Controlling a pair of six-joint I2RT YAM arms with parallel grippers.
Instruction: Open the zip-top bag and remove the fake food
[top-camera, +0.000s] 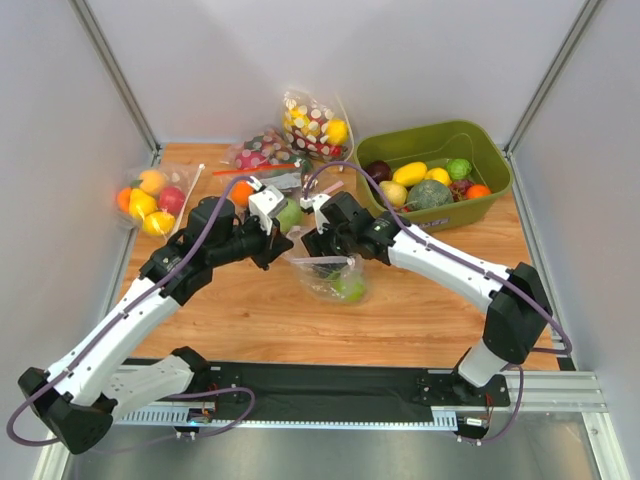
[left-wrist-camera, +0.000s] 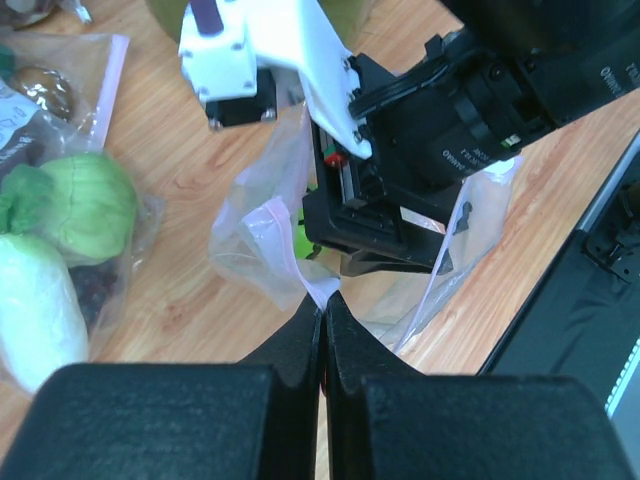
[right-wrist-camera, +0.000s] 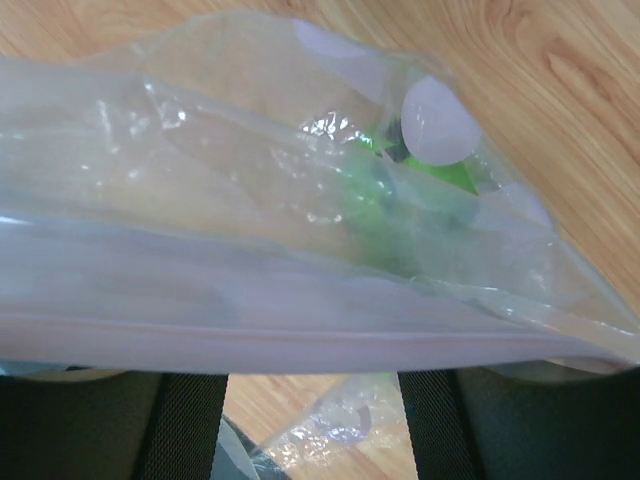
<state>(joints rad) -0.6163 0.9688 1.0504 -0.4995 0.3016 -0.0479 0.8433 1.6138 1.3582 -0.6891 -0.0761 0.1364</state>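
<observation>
The clear zip-top bag (top-camera: 325, 272) hangs between my two grippers over the middle of the table. A green fruit (top-camera: 350, 288) lies inside it, and it also shows in the right wrist view (right-wrist-camera: 400, 220). My left gripper (left-wrist-camera: 323, 305) is shut on a corner of the bag's (left-wrist-camera: 260, 240) pale zip strip; it is at the bag's left (top-camera: 283, 252). My right gripper (top-camera: 322, 258) is at the bag's top. Its fingers (right-wrist-camera: 190, 420) stand wide apart, and the zip strip (right-wrist-camera: 300, 340) lies across their tips. Other fruits of the bag are hidden.
A green bin (top-camera: 495, 195) of fake produce stands at the back right. A polka-dotted bag (top-camera: 315, 120) and a red-zip bag (top-camera: 265, 160) lie at the back. A bag of fruits (top-camera: 150, 195) lies at the left. A bag with a cabbage (left-wrist-camera: 80, 205) lies near the arms.
</observation>
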